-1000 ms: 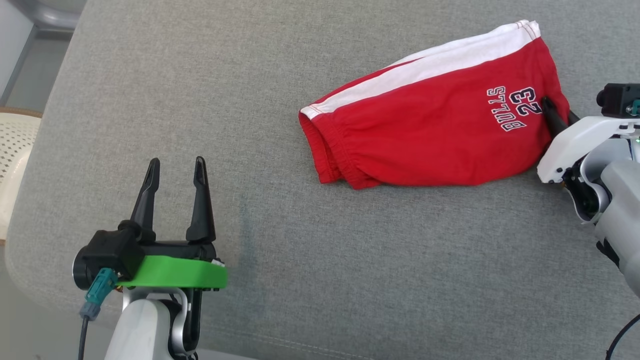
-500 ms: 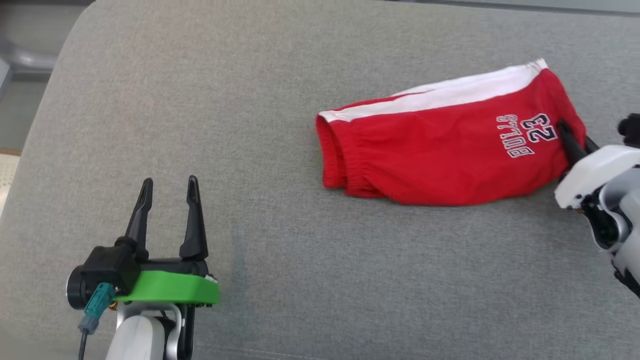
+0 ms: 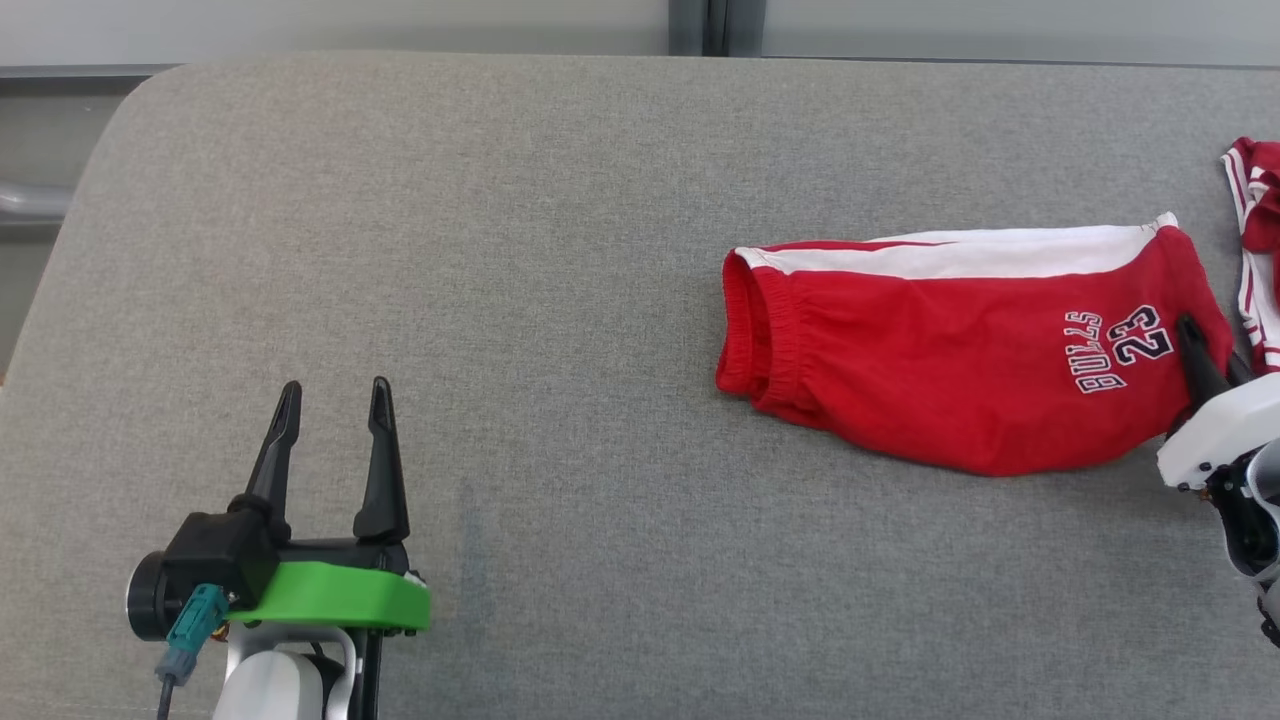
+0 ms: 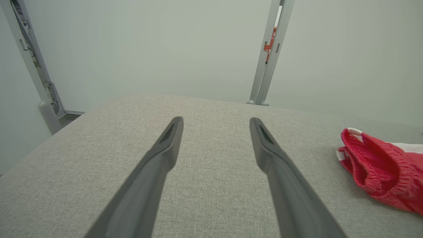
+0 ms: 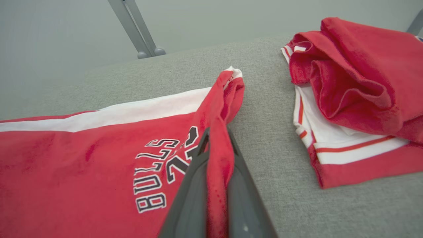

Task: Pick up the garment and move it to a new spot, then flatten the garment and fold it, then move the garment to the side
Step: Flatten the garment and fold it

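The red shorts (image 3: 950,380) lay on the right part of the grey tabletop (image 3: 500,250). Their long side ran from left to right across the head view. It tipped a little, so the right end sat a bit nearer the robot. The bunched, stretchy end pointed toward the robot's left. The end with "BULLS 23" on it pointed toward the robot's right. A white stripe ran along the far long edge.

The right fingers (image 3: 1192,345) were pressed together on the right end of the shorts. In the right wrist view, a raised fold of the red cloth (image 5: 218,155) was pinched between them (image 5: 195,185).

The left fingers (image 3: 381,460) were spread wide and held nothing. They sat over the bare tabletop, well apart from the shorts, pointing away from the robot.

Another red and white piece of clothing (image 3: 1255,250) lay bunched up just beside the right end of the shorts.
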